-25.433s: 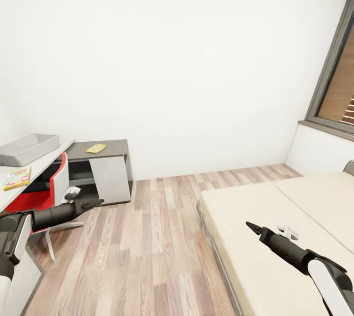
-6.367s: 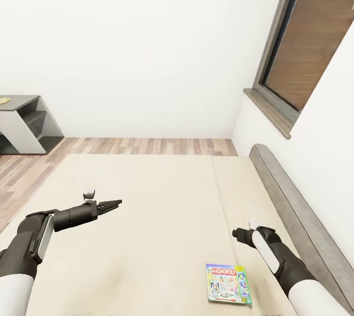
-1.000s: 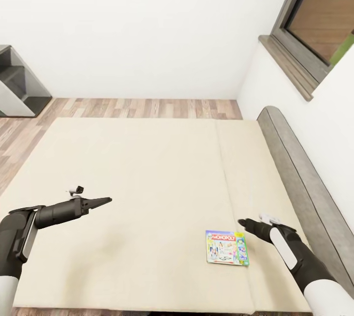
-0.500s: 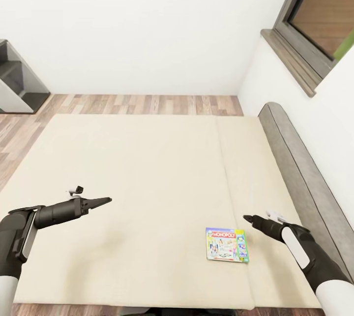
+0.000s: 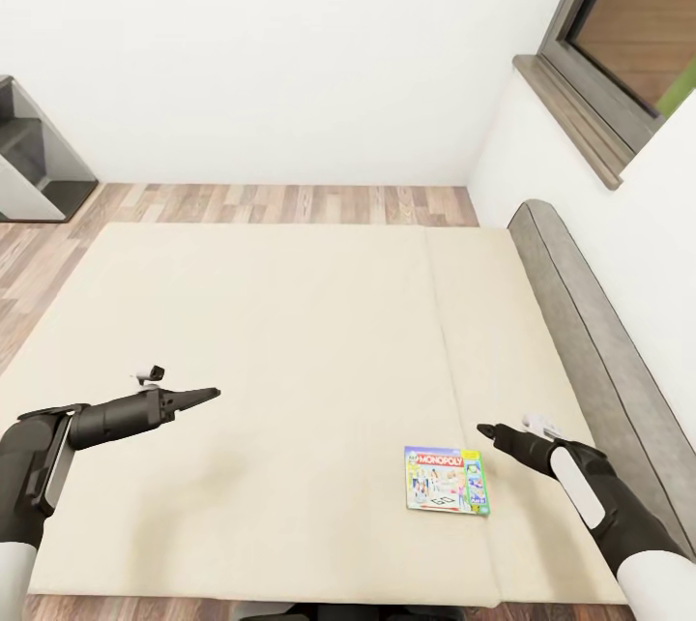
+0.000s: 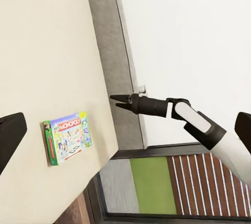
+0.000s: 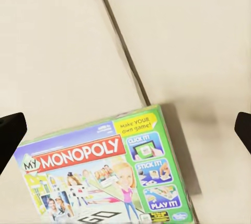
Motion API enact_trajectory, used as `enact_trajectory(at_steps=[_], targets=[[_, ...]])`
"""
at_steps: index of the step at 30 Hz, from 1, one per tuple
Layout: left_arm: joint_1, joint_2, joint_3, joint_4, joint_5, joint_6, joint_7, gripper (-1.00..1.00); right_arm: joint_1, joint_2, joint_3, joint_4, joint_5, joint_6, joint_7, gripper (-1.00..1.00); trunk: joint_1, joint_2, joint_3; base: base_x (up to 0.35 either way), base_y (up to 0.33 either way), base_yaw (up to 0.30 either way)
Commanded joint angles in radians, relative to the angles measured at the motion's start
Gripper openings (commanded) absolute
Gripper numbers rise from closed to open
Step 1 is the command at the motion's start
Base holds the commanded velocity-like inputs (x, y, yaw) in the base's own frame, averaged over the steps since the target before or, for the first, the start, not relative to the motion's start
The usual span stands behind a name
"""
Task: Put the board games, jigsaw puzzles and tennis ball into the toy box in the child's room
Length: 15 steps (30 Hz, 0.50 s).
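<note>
Over bed (image 5: pixel 290 331), left gripper (image 5: pixel 208 395) hovering, jaws spread wide open; right gripper (image 5: pixel 486 429) poised just beside Monopoly board game (image 5: pixel 446 481), fingers spread wide in wrist view, holding nothing. Game flat on mattress near headboard (image 5: pixel 590 331), not yet grasped. Probably early: 1 game spotted, none seen boxed; toy box out of sight.

Am in bedroom of home, child's by look of it. Wide bed (image 5: pixel 290 360) with beige mattress takes up lower and middle frame, grey padded headboard (image 5: pixel 590 331) along its right side. Wood plank floor (image 5: pixel 280 205) beyond bed, plain white walls, dark-framed window (image 5: pixel 628 31) at upper right. Grey shelf unit (image 5: pixel 34 157) at left edge. Kids' Monopoly box (image 5: pixel 446 481) lies on mattress, lower right.
</note>
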Motion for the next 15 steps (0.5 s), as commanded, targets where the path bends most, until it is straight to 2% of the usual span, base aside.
enact_trajectory(at_steps=[1, 15], targets=[[0.000, 0.000, 0.000, 0.000, -0.001, 0.010, -0.004, 1.00, 0.000, 0.000, -0.003, -0.001, 0.001, 0.005, 0.004, 1.00, 0.001, -0.002, -0.001, 0.000, 0.000, 0.000], [0.000, 0.000, -0.001, 0.000, -0.002, 0.010, -0.004, 1.00, 0.001, -0.001, -0.004, -0.008, 0.002, 0.004, 0.012, 1.00, 0.001, -0.002, -0.003, 0.000, 0.000, 0.000]])
